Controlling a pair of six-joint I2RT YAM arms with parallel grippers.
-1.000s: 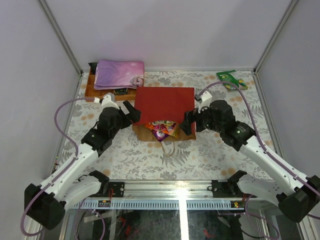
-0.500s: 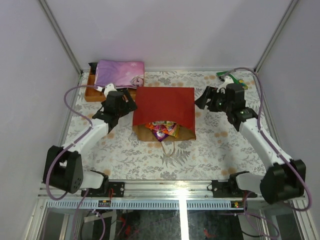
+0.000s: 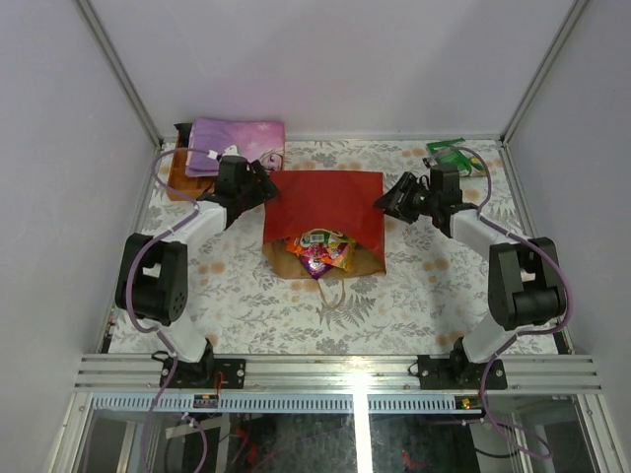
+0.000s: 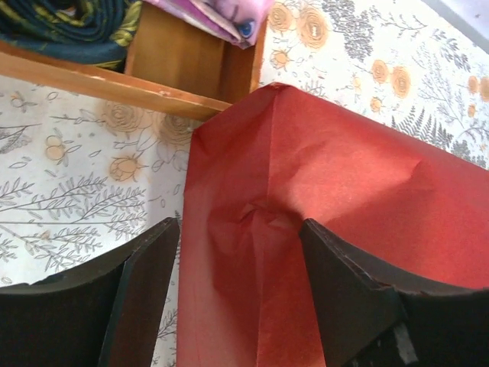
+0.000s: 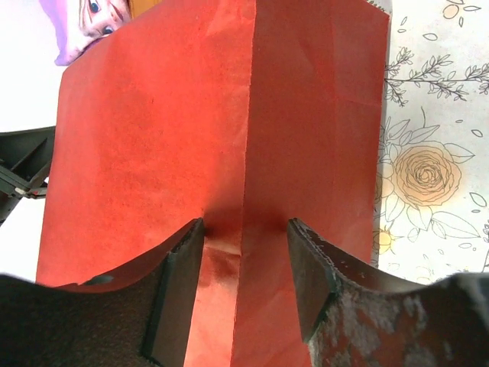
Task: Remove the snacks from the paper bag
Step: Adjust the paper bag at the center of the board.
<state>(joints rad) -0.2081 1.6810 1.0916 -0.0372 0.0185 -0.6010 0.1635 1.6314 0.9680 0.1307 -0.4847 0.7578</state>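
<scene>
The red paper bag (image 3: 320,202) lies flat, its brown mouth toward the near edge. Several glossy snacks (image 3: 321,251) stick out of the mouth, above the loop handle (image 3: 333,291). My left gripper (image 3: 264,187) is open and straddles the bag's far left corner (image 4: 252,191), with one finger (image 4: 145,290) on each side of the paper. My right gripper (image 3: 387,200) is open and straddles the bag's far right side fold (image 5: 246,153), its fingers (image 5: 309,275) close to the paper. A green packet (image 3: 452,154) lies at the far right.
A wooden box (image 3: 182,177) holding a pink-purple cloth (image 3: 232,146) stands just behind the left gripper; its rim shows in the left wrist view (image 4: 114,80). The enclosure walls and frame posts stand close at the back and sides.
Both arms have stretched away from the bag's mouth to its far corners, and the open grippers now straddle the closed end. A little more of the snacks shows at the mouth.
</scene>
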